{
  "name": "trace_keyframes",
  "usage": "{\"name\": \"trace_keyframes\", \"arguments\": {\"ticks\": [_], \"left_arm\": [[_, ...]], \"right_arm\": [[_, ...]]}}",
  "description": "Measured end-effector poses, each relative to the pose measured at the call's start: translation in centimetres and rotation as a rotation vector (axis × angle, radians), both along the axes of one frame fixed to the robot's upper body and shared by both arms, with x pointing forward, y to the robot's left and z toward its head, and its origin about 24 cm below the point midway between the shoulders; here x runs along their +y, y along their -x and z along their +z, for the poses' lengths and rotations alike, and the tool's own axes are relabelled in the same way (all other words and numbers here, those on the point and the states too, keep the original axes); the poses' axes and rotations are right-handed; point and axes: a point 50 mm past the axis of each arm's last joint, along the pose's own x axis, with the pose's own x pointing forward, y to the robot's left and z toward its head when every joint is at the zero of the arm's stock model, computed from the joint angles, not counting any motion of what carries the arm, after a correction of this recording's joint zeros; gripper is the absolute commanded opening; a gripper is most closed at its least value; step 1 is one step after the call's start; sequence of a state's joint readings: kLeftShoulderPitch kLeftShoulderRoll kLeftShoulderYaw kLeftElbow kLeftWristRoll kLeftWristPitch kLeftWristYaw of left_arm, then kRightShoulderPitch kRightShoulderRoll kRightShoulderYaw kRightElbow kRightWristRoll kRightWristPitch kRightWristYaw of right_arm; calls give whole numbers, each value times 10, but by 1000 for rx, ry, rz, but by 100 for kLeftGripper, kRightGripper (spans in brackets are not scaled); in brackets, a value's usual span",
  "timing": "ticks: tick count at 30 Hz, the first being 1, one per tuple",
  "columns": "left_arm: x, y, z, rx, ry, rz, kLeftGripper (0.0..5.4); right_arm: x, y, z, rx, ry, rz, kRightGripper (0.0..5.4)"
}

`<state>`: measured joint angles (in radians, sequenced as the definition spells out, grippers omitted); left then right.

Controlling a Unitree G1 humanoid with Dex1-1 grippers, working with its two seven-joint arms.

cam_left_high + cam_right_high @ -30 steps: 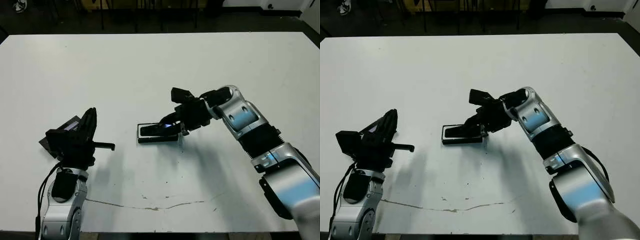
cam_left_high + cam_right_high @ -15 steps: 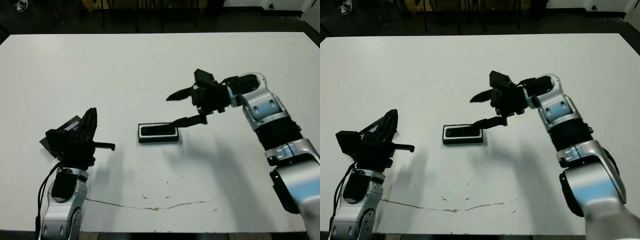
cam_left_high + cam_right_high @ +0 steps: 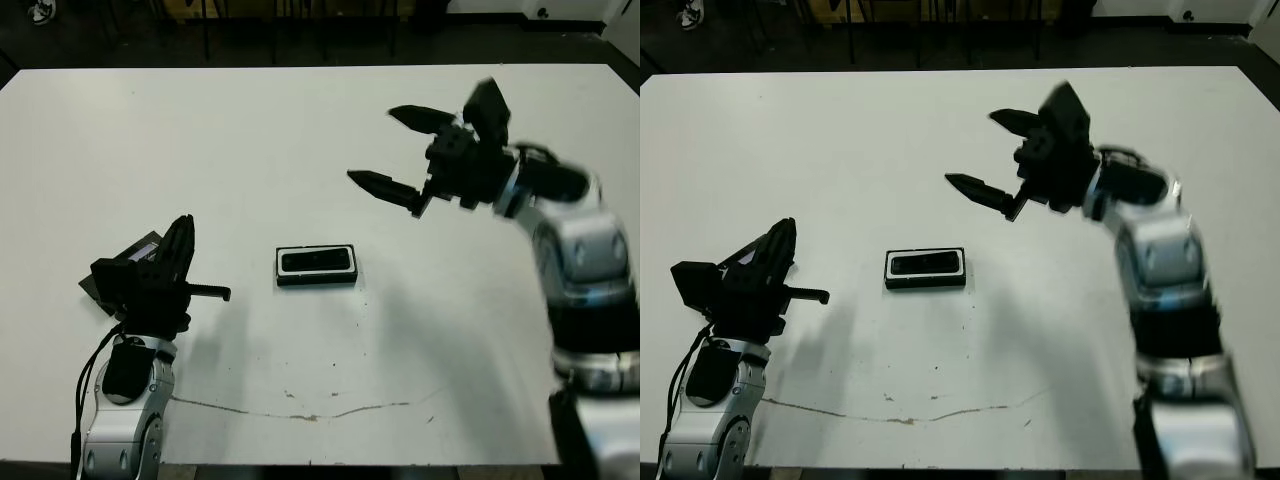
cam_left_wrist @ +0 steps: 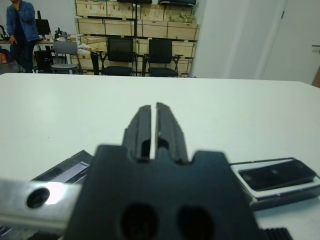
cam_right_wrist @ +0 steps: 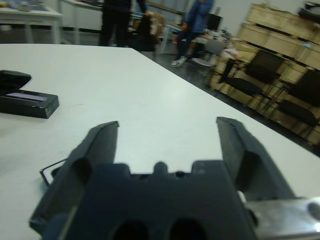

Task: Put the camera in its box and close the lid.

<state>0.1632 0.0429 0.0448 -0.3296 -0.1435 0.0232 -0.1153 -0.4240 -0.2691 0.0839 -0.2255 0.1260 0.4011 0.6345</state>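
The camera (image 3: 316, 261) lies in the box (image 3: 317, 279) mid-table. The lid (image 3: 128, 258) waits by the pinched-together left gripper (image 4: 150, 122); the right gripper (image 3: 400, 150) gapes empty.

Right tool (image 3: 998, 155) spread wide, raised beyond the box (image 3: 926, 268).

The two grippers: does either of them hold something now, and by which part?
Nothing is held. The right gripper is open in the air above the table, away from the box with the camera inside. The left gripper is shut on nothing.
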Motion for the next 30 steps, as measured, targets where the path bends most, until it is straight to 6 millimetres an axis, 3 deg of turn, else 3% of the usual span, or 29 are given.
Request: {"name": "trace_keyframes", "arguments": {"ticks": [10,20,30], "left_arm": [[0,0,0,2,-12,9,0],[-1,0,-1,7,-14,8,0],[-1,0,0,7,-19,5,0]], "right_arm": [[23,31,-22,-250,138,21,193],[40,33,-33,-270,204,14,8],[45,26,-46,-185,295,-31,2]]}}
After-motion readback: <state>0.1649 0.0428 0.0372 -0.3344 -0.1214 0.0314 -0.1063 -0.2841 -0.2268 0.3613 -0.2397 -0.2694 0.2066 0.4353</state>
